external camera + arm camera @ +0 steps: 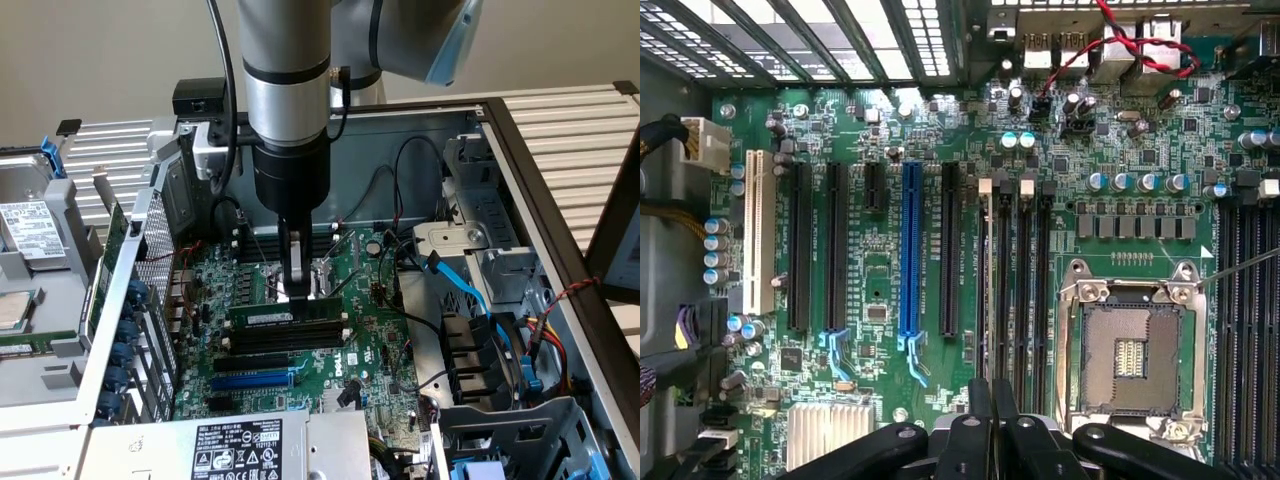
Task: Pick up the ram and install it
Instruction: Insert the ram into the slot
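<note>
**Ram on edge among the memory slots, gripper pinched on top**

Exterior view: the open computer case [560,290] holds the green motherboard [372,345], blue cables [470,290] and a grey box with a white label [236,450]. The arm reaches down into the case. The gripper [297,290] has its jaws drawn narrow, closed on the top edge of the ram [285,315]. The ram stands on edge in the bank of black memory slots [285,340]. That bank lies past a black slot from the blue slot [250,380]. The ram's long axis runs parallel to the blue slot, and its flat face with the white label turns toward it. At least one empty memory slot lies between the ram and the blue slot. I cannot tell whether the ram is pressed fully home.

Wrist view: the camera looks straight down on the motherboard [890,130], so the label face seen from the side is out of sight. The ram [987,300] shows as a thin edge running away from the gripper [992,410], again parallel to the blue slot [910,250]. The two fingers [980,400] sit close together. This view adds the open processor socket [1130,350] beyond the memory slots [1035,290] from the blue slot. On the blue slot's other side stands a white slot [758,230].
</note>
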You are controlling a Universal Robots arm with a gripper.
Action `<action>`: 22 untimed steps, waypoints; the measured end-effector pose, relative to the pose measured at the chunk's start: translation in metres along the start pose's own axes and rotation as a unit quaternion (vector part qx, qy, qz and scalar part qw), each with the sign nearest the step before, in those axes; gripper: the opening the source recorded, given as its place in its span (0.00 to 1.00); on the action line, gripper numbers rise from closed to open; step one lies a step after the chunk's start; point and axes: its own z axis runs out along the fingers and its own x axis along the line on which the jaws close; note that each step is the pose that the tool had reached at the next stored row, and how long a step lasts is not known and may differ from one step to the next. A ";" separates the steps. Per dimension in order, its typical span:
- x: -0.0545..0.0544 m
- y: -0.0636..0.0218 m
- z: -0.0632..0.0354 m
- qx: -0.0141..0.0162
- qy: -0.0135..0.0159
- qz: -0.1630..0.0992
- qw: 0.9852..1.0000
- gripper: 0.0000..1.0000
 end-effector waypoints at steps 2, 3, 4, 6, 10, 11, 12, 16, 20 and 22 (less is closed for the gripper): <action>0.000 0.0000 0.0015 0.000 0.000 0.000 1.000 0.13; 0.000 0.0000 0.0022 0.000 0.000 0.000 1.000 0.13; 0.000 0.0001 0.0028 0.000 0.000 0.000 1.000 0.13; 0.000 0.0001 0.0037 0.000 0.000 0.000 1.000 0.13; 0.001 0.0001 0.0048 0.000 0.000 0.000 1.000 0.13; 0.002 0.0001 0.0054 0.000 0.000 0.000 1.000 0.13; 0.002 0.0001 0.0063 0.000 -0.001 0.000 1.000 0.13; 0.002 0.0002 0.0090 0.000 -0.001 0.001 1.000 0.13; 0.001 0.0002 0.0103 0.000 -0.002 0.002 1.000 0.13; 0.001 0.0006 0.0109 0.000 -0.002 0.003 1.000 0.13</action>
